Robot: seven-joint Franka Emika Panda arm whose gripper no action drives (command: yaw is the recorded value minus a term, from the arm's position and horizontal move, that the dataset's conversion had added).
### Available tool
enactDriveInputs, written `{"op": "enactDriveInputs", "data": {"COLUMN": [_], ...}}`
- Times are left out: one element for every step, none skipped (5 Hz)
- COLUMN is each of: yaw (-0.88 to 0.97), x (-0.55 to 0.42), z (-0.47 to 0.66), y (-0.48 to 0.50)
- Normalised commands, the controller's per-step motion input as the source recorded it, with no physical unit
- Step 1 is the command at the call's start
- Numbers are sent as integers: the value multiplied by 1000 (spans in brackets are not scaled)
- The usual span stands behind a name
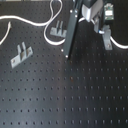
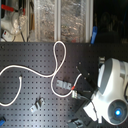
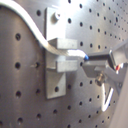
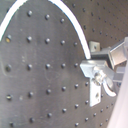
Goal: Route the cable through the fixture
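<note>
— First wrist view: what is seen close up?

— 1 white cable [image 3: 35,27] is seen. It is laid in the slot between the 2 prongs of a metal clip [image 3: 52,75]. The clip is fixed on the black counter [image 3: 20,107], which is full of little holes.

— How are the jaws set?

— The jaws are pressed together on the cable, just beside the clip. A bit of red is seen at the jaws. More white cable is seen hanging past them.

— Where is the rest of the cable found?

— In the second exterior view it is spread over the counter. 1 end is left loose near the second exterior view's left. From there it is run across, bent up in a tall loop, and brought down to the clip by the white arm [image 2: 112,85]. The red band [image 2: 74,90] is seen right by that clip.

— Are more clips seen?

— Yes. In the first exterior view a second clip [image 1: 21,54] is seen well apart from the cable, toward the first exterior view's left. It is not touched by the cable.

— What is shown in the second wrist view?

— A white curve of cable is shown lying flat on the counter, behind the jaws.
</note>
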Motion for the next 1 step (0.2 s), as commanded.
{"op": "enactDriveInputs", "data": {"yaw": [217], "x": [-181], "z": [0], "y": [171]}}
